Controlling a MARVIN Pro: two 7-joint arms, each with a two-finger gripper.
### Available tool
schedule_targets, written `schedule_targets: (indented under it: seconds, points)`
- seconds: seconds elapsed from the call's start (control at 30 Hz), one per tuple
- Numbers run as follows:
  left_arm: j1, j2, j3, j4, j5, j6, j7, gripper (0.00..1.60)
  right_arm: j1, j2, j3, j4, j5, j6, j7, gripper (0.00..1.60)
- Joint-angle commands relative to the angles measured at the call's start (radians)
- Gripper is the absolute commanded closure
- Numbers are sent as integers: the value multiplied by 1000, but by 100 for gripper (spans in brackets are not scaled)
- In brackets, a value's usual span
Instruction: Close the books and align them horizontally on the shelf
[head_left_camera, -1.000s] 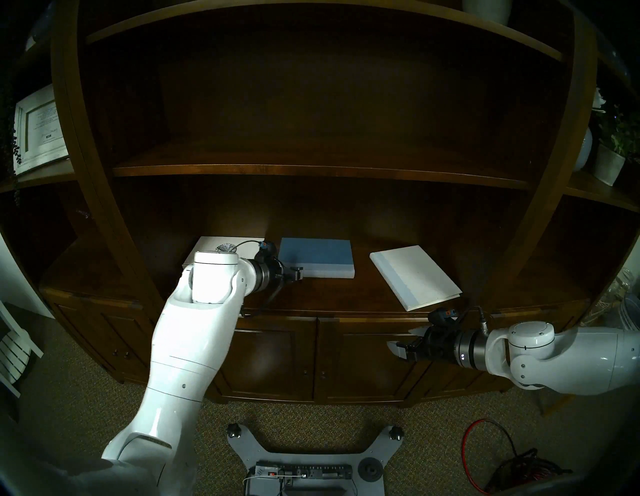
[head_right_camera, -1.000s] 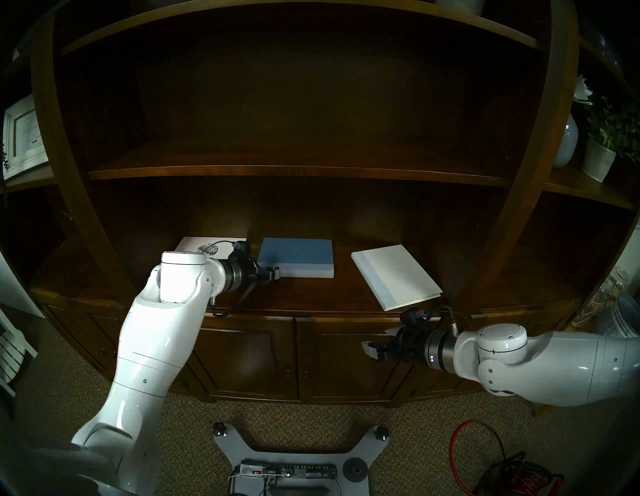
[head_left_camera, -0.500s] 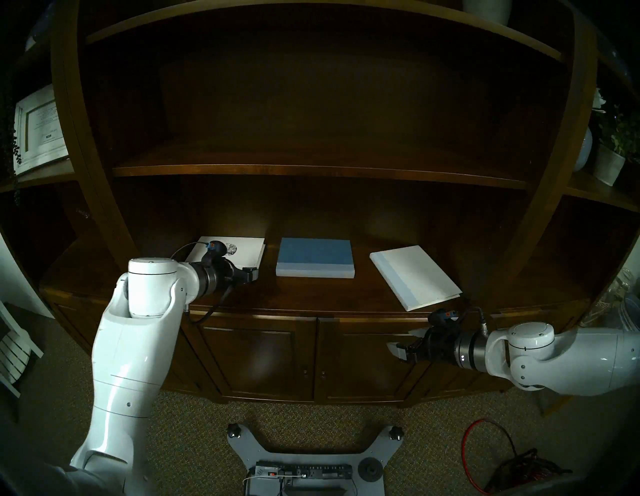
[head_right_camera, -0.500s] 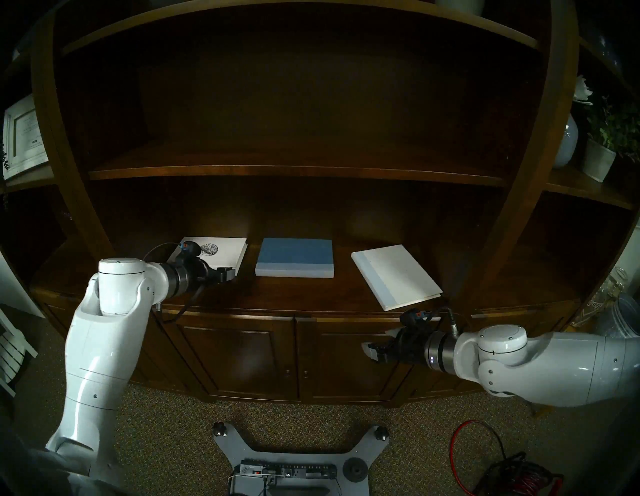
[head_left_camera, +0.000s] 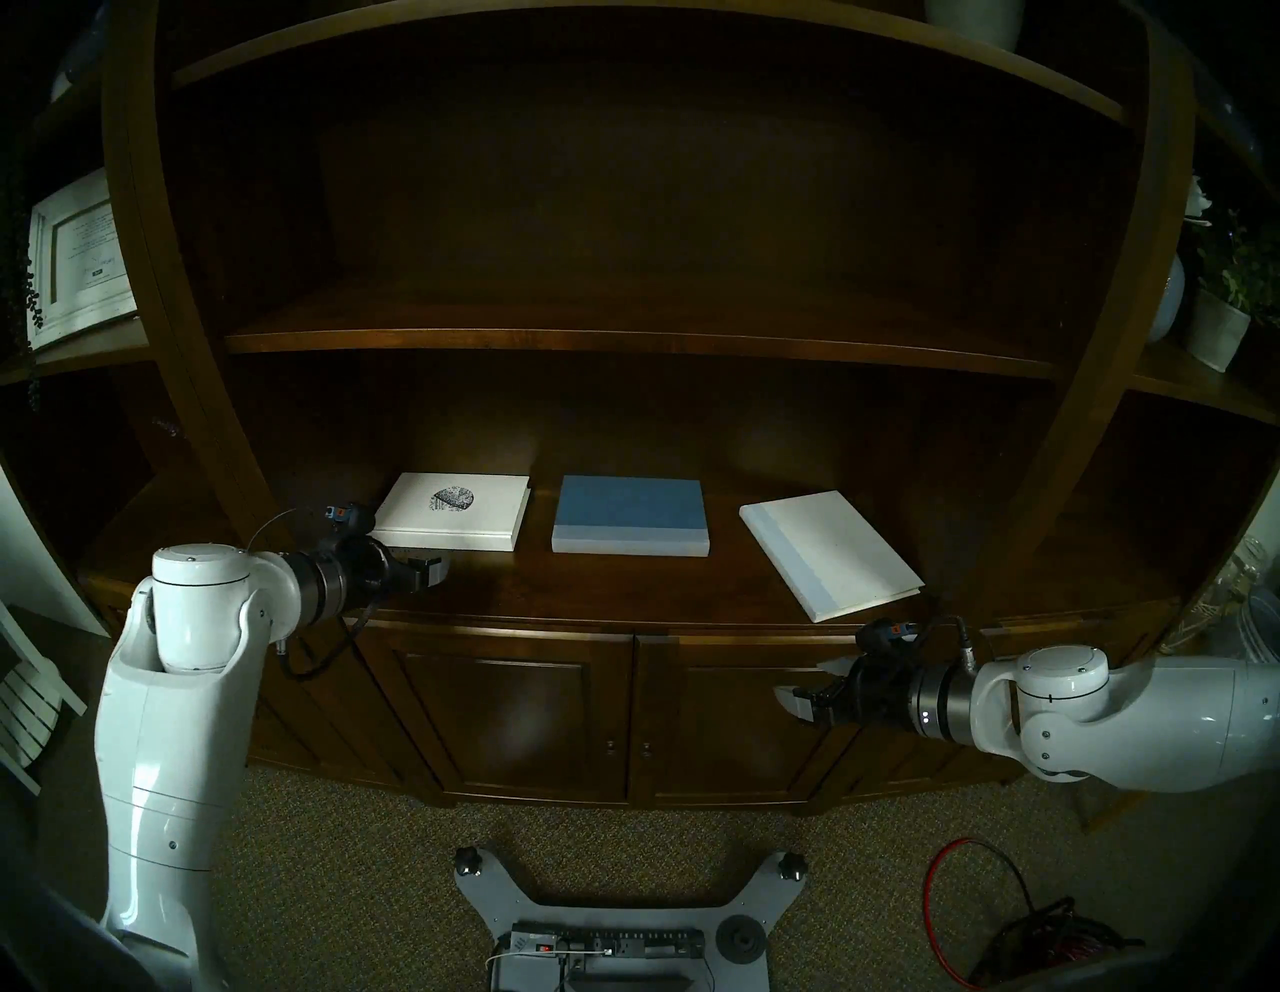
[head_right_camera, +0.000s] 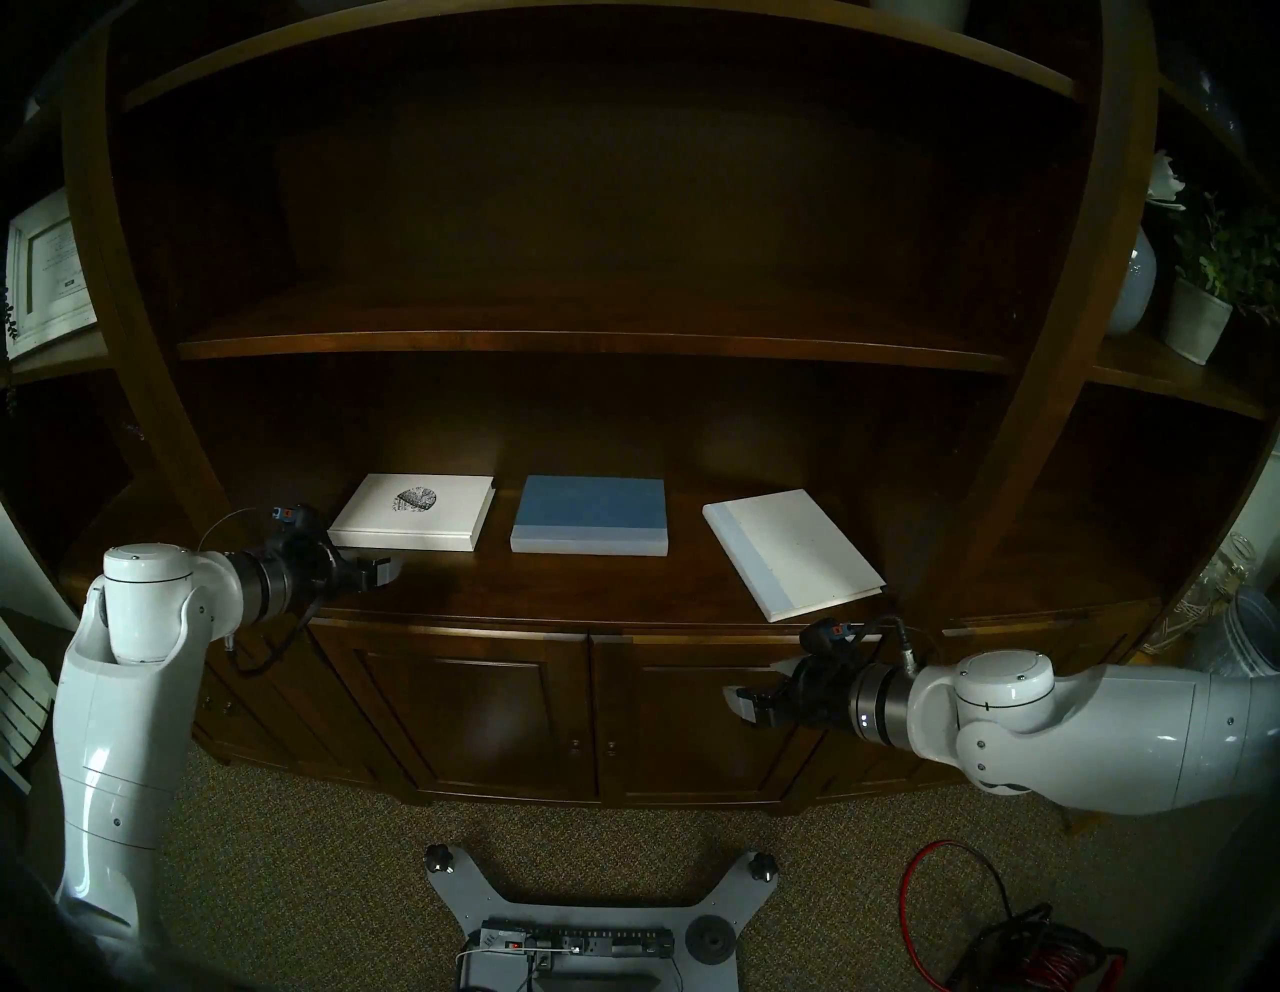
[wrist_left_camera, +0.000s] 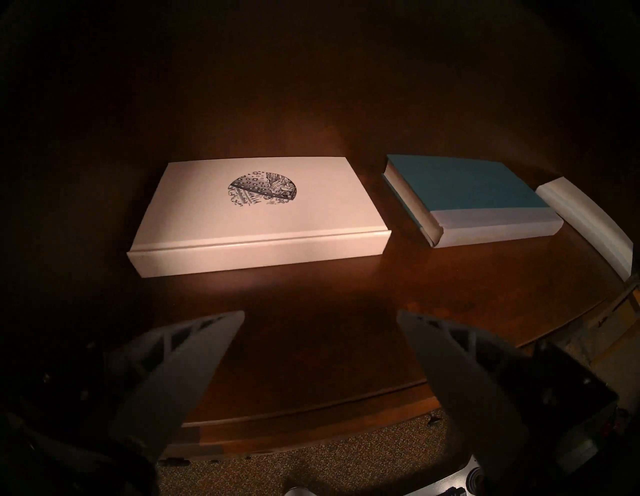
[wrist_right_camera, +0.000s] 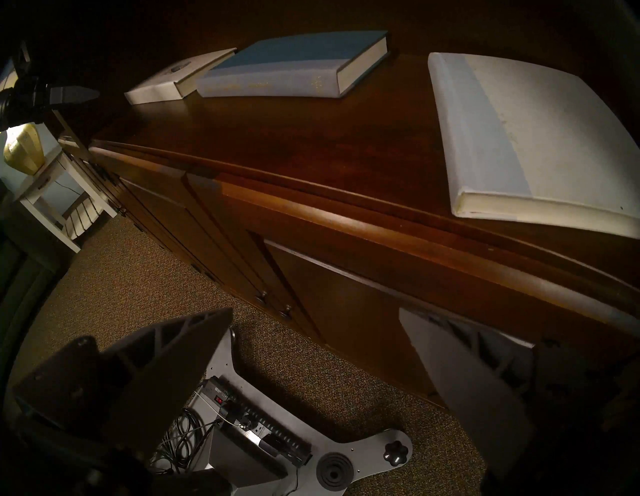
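**Op A:** My left gripper (wrist_left_camera: 320, 317) has its jaws spread and empty, hanging over the front of the shelf (head_left_camera: 623, 589), just in front of the emblem book (head_left_camera: 454, 511) but not touching it. Right gripper (head_left_camera: 807, 700) is parted too, holding nothing, parked below the shelf's front edge in front of the cabinet doors (head_left_camera: 540, 720).

**Op B:** Which step are we on?

**Op A:** All three books lie closed and flat, so I judge closing is done. The emblem book and the blue book (head_left_camera: 630, 516) sit square, spines to the front, side by side with a gap. The plain white book (head_left_camera: 831, 554) is well apart to the right, skewed, one corner near the front edge.

**Op B:** So next?

**Op A:** I'd bring the right arm up and turn that white one until its pale-blue spine faces front like the others, pushing gently; the hardcover should slide easily on polished wood.
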Motion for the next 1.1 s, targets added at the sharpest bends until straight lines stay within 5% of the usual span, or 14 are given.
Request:
schedule_targets:
  seconds: [0.0,0.5,1.07]
  points:
    - [62,57,-64,-59,-41,-82,-108,0,20,-1,19,-1,-1,-6,-1,0]
    - [243,98,-122,-161,-128,-294,-372,0,24,-1,23,-2,-1,-7,-1,0]
    - [364,133,-231,-137,-202,-548,-657,0,28,-1,25,-2,0,-7,-1,0]
